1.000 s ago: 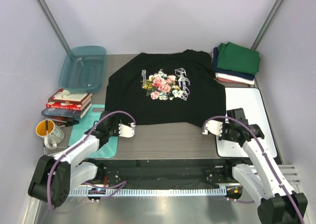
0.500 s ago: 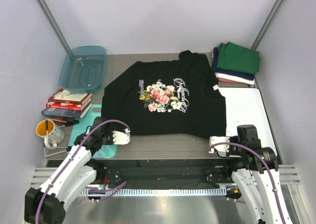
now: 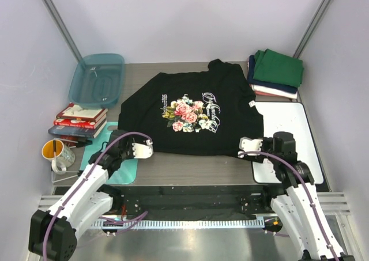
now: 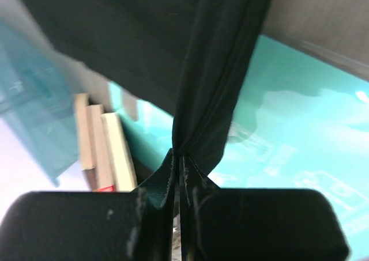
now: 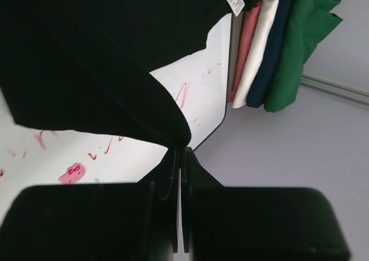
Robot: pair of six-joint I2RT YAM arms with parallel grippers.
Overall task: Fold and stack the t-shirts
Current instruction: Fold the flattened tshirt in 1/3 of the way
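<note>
A black t-shirt [image 3: 196, 114] with a pink floral print and white script lies spread on the table, print up. My left gripper [image 3: 144, 150] is shut on its near left hem corner, and the cloth [image 4: 213, 71] rises bunched from the closed jaws [image 4: 179, 154]. At the near right corner my right gripper [image 3: 245, 144] pinches the sleeve, the black fabric [image 5: 86, 71] draping from the jaws [image 5: 181, 150]. Folded t-shirts, green [image 3: 278, 68] over navy, white and pink, sit stacked at the back right, also seen as the green tee [image 5: 297, 48] in the right wrist view.
A teal tub [image 3: 97, 79] stands at the back left, with books [image 3: 78, 121] and a mug [image 3: 56, 152] in front of it. A teal mat [image 4: 300, 128] lies under my left gripper. A whiteboard [image 3: 291, 125] with red marks lies at the right.
Both grippers pulled the shirt toward the near edge, then lifted it slightly. The shirt slid nearer and lies flatter, with its left side spread wider.
</note>
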